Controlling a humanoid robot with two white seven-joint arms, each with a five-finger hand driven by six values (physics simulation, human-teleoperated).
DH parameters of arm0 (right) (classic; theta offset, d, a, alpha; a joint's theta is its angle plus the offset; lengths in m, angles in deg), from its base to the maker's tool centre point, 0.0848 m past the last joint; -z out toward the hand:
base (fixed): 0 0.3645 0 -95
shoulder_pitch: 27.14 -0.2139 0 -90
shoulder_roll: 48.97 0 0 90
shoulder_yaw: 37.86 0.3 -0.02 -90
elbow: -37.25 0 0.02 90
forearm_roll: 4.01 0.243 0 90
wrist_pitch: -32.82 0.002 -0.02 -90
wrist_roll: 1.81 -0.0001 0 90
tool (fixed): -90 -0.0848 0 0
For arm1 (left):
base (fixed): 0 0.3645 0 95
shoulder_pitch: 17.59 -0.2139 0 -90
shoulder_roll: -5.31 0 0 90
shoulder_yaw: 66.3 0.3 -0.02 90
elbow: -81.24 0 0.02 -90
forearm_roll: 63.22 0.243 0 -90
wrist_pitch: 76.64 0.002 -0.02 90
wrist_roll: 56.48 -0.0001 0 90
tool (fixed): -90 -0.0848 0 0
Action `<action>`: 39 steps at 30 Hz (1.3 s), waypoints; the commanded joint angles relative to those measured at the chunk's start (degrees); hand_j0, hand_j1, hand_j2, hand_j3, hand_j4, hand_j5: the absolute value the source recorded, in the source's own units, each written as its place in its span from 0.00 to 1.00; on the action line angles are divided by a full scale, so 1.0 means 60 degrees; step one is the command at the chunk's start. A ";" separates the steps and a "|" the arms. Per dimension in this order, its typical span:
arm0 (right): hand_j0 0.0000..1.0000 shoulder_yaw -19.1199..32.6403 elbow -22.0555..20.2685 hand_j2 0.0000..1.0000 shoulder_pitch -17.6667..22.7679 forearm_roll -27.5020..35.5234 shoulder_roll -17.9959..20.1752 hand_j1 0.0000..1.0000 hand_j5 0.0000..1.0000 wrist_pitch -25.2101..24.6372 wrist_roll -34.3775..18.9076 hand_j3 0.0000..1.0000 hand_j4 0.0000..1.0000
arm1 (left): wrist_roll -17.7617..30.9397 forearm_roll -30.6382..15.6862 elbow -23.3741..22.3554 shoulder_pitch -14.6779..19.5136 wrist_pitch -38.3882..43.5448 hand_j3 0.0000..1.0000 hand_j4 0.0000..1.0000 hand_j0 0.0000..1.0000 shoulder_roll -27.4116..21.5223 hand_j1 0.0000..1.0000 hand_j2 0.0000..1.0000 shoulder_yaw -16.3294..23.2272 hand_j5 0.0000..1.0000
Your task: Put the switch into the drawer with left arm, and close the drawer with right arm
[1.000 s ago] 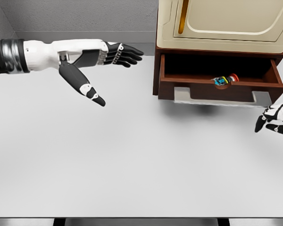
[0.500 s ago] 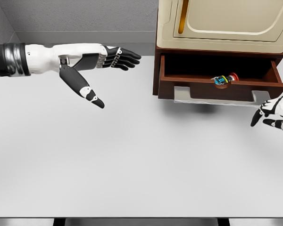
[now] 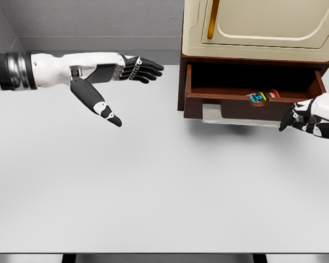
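Left robot hand point(image 3: 116, 74) at upper left, fingers spread wide, holding nothing, above the table point(image 3: 153, 186), right robot hand point(image 3: 310, 116) at right edge, fingers loosely curled against the drawer point(image 3: 252, 101) front, switch point(image 3: 259, 97) lay inside the open drawer.

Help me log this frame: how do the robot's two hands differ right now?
The left hand hangs over bare table, just left of the cabinet; the right hand is at the front of the open drawer. The left shows more of its forearm, with fingers spread; the right is cut off by the picture's edge. Both are white and black, and hold nothing.
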 commanded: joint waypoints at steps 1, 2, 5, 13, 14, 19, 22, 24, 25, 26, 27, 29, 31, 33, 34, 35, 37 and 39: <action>0.52 -0.0147 0.0177 0.52 0.0000 -0.0853 -0.0134 0.52 0.52 0.0385 -0.0201 0.52 0.52 | -0.0001 -0.0053 0.0004 -0.0015 0.0001 1.00 1.00 1.00 0.0016 1.00 1.00 -0.0008 1.00; 0.52 -0.0147 0.0324 0.52 0.0000 -0.0853 -0.0134 0.52 0.52 0.0385 -0.0201 0.52 0.52 | -0.0001 -0.0053 0.0018 -0.0015 0.0001 1.00 1.00 1.00 0.0016 1.00 1.00 -0.0008 1.00; 0.52 -0.0147 0.0558 0.52 -0.0131 -0.0867 -0.0148 0.52 0.52 0.0385 -0.0201 0.52 0.52 | -0.0001 -0.0053 0.0004 -0.0015 0.0001 1.00 1.00 1.00 0.0075 1.00 1.00 -0.0008 1.00; 0.55 -0.0162 0.0851 0.55 -0.1142 -0.0838 -0.0280 0.55 0.55 0.0385 -0.0201 0.55 0.55 | -0.0001 -0.0039 0.0004 -0.0088 -0.0013 1.00 1.00 1.00 0.0075 1.00 1.00 0.0007 1.00; 0.55 -0.0118 0.0851 0.55 -0.1215 -0.0794 -0.0251 0.55 0.55 0.0385 -0.0201 0.55 0.55 | -0.0001 -0.0039 0.0004 -0.0088 -0.0013 1.00 1.00 1.00 0.0075 1.00 1.00 0.0051 1.00; 0.56 0.0277 0.0544 0.56 -0.1259 -0.0574 -0.0119 0.56 0.56 0.0385 -0.0201 0.56 0.56 | -0.0001 0.0035 0.0004 -0.0146 -0.0028 1.00 1.00 1.00 0.0089 1.00 1.00 0.0051 1.00; 0.56 0.2004 -0.0144 0.56 0.0160 -0.0545 0.0101 0.56 0.56 0.0385 -0.0201 0.56 0.56 | -0.0001 0.0020 0.0004 -0.0146 -0.0042 1.00 1.00 1.00 0.0075 1.00 1.00 0.0051 1.00; 0.56 0.3002 -0.0408 0.56 0.1333 -0.0545 0.0057 0.56 0.56 0.0385 -0.0201 0.56 0.56 | -0.0001 0.0020 -0.0011 -0.0146 -0.0043 1.00 1.00 1.00 0.0060 1.00 1.00 0.0036 1.00; 0.56 0.3002 -0.0408 0.56 0.1421 -0.0545 0.0028 0.56 0.56 0.0385 -0.0201 0.56 0.56 | -0.0001 0.0020 -0.0011 -0.0146 -0.0043 1.00 1.00 1.00 0.0060 1.00 1.00 0.0036 1.00; 0.56 0.3002 -0.0423 0.56 0.1553 -0.0545 0.0013 0.56 0.56 0.0385 -0.0201 0.56 0.56 | -0.0001 0.0034 -0.0011 -0.0146 -0.0043 1.00 1.00 1.00 0.0060 1.00 1.00 0.0036 1.00; 0.56 0.2915 -0.0423 0.56 0.1729 -0.0545 -0.0002 0.56 0.56 0.0385 -0.0201 0.56 0.56 | -0.0001 0.0035 -0.0011 -0.0146 -0.0043 1.00 1.00 1.00 0.0060 1.00 1.00 0.0036 1.00; 0.55 0.2374 -0.0423 0.55 0.1612 -0.0560 -0.0031 0.55 0.55 0.0385 -0.0201 0.55 0.55 | -0.0001 0.0035 -0.0011 -0.0146 -0.0043 1.00 1.00 1.00 0.0060 1.00 1.00 0.0036 1.00; 0.55 0.1304 -0.0423 0.55 0.1041 -0.0618 -0.0046 0.55 0.55 0.0385 -0.0201 0.55 0.55 | -0.0001 0.0035 -0.0011 -0.0146 -0.0043 1.00 1.00 1.00 0.0060 1.00 1.00 0.0050 1.00; 0.55 0.0951 -0.0423 0.55 0.0880 -0.0619 -0.0046 0.55 0.55 0.0385 -0.0201 0.55 0.55 | -0.0001 0.0035 -0.0011 -0.0146 -0.0043 1.00 1.00 1.00 0.0060 1.00 1.00 0.0051 1.00; 0.55 0.0849 -0.0423 0.55 0.0865 -0.0648 -0.0046 0.55 0.55 0.0385 -0.0201 0.55 0.55 | -0.0001 0.0035 -0.0011 -0.0146 -0.0043 1.00 1.00 1.00 0.0075 1.00 1.00 0.0036 1.00; 0.55 0.0732 -0.0438 0.55 0.0835 -0.0648 -0.0046 0.55 0.55 0.0385 -0.0201 0.55 0.55 | -0.0001 0.0035 -0.0011 -0.0161 -0.0043 1.00 1.00 1.00 0.0075 1.00 1.00 0.0051 1.00; 0.55 0.0439 -0.0438 0.55 0.0748 -0.0677 -0.0060 0.55 0.55 0.0385 -0.0201 0.55 0.55 | -0.0001 0.0035 -0.0011 -0.0205 -0.0057 1.00 1.00 1.00 0.0075 1.00 1.00 0.0036 1.00; 0.55 -0.0220 -0.0394 0.55 0.0236 -0.0780 -0.0207 0.55 0.55 0.0385 -0.0201 0.55 0.55 | -0.0001 0.0035 -0.0011 -0.0205 -0.0057 1.00 1.00 1.00 0.0075 1.00 1.00 0.0036 1.00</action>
